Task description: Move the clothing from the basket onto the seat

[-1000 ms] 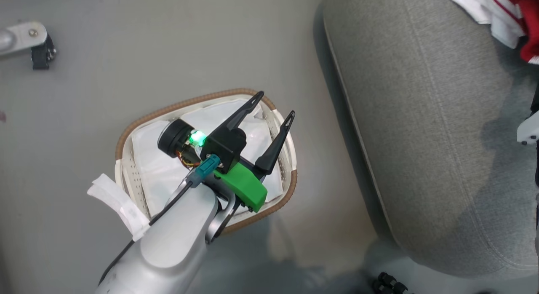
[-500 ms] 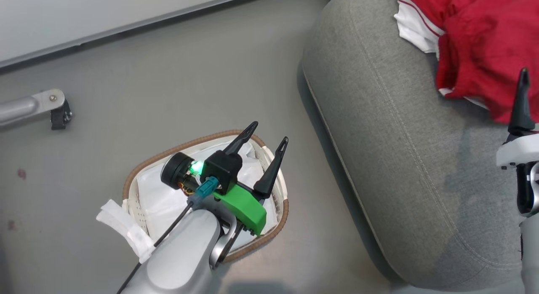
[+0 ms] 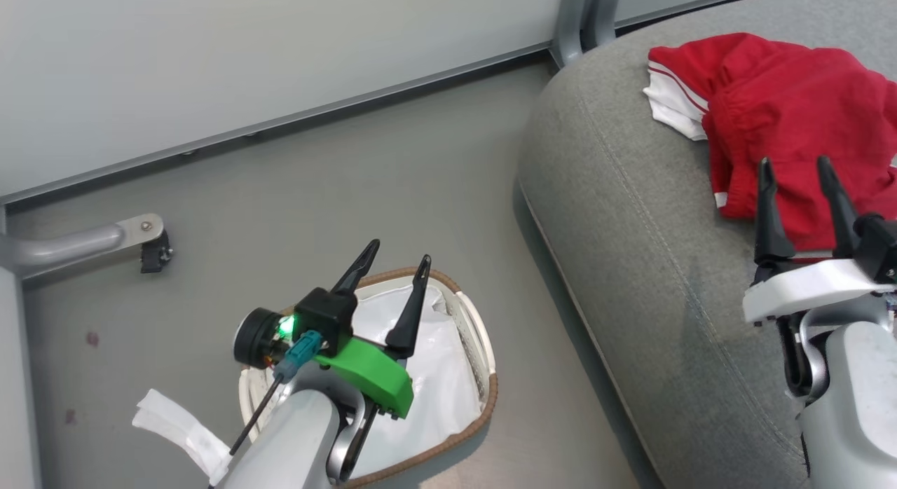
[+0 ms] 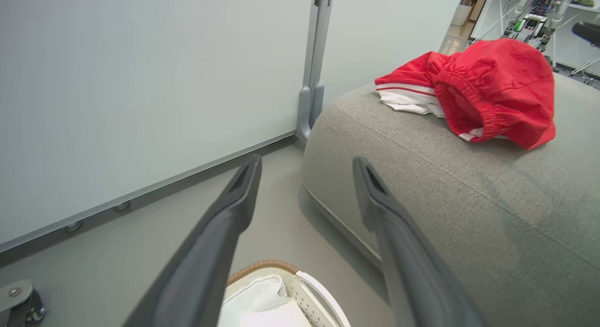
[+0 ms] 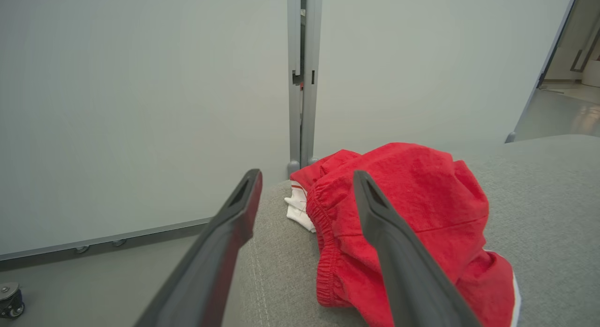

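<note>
We read no text, label, brand, number or sign in any view. Surfaces checked: clothing (image 3: 785, 125), basket (image 3: 490, 405), seat (image 3: 631, 230), left end effector (image 3: 400, 251), right end effector (image 3: 793, 162). No legible lettering on any of them.

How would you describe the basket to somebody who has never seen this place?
Find the large grey seat on the right of the head view. On the grey floor to its left, under the open left hand, stands the basket. It is small, oval and white; only it has a brown woven rim and a white liner.
</note>
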Tool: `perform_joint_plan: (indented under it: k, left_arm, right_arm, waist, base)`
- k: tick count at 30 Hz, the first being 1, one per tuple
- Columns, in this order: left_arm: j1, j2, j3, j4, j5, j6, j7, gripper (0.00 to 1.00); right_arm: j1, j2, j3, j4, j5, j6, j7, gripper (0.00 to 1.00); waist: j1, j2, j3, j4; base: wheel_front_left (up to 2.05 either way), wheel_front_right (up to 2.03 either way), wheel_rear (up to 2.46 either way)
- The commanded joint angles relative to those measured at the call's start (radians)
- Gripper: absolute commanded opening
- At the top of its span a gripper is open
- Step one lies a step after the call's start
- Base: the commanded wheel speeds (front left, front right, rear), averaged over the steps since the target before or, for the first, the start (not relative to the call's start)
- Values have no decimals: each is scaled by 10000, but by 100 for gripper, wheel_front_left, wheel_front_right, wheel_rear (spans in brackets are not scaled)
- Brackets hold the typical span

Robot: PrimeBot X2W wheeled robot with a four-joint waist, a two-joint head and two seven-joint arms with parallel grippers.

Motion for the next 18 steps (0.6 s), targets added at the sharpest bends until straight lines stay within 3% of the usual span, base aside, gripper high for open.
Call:
perform_joint_plan:
  k: [1, 18]
  left_arm:
    - [317, 28, 236, -15, 125, 74, -11, 100]
    - [2338, -72, 3481, -308, 723, 304, -12, 100]
  right_arm:
    - [231, 75, 103, 7, 112, -11, -18, 100]
    - [1282, 718, 1373, 608, 99, -11, -19, 100]
  waist:
    - [0, 0, -407, 528]
    - [0, 0, -1125, 2207]
  base:
    - [0, 0, 0]
    - [0, 0, 0]
